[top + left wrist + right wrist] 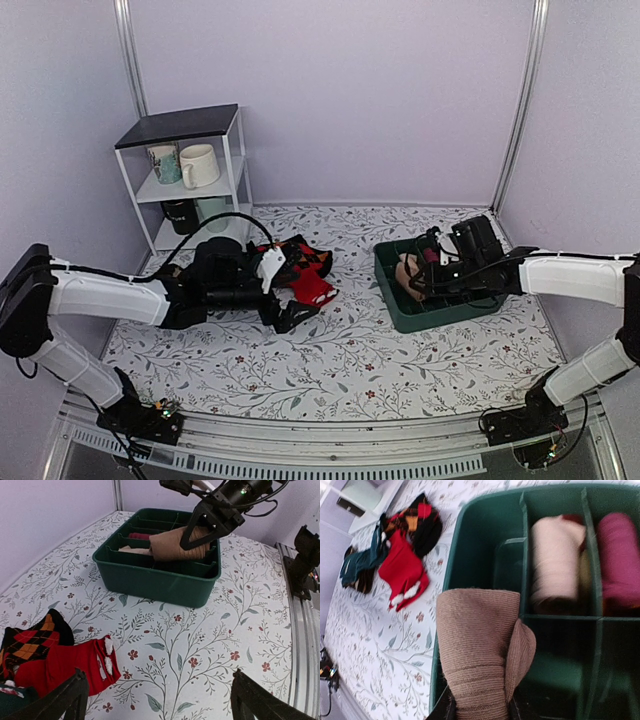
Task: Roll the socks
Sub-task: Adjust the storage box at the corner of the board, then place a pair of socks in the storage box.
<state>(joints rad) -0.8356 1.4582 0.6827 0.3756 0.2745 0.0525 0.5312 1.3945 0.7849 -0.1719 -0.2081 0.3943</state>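
The socks [480, 650] are a tan-brown ribbed roll with a flap folded over one side. My right gripper [479, 711] is shut on the lower end of the roll. It holds the roll over the near left corner of the green divided bin [470, 510]. The left wrist view shows the socks [172, 545] hanging from the right gripper [200, 530] just above the bin [150, 580]. From above, the socks [407, 275] sit at the bin's left end. My left gripper [160, 700] is open, well above the floral cloth, next to the sock pile, with nothing between its fingers.
A red sock [65, 665] and argyle socks [30, 640] lie near the left gripper, with a teal sock [362, 565] beside them. A pale pink roll [555, 565] and a magenta roll [620, 560] fill two bin compartments. A white shelf with mugs [185, 165] stands back left.
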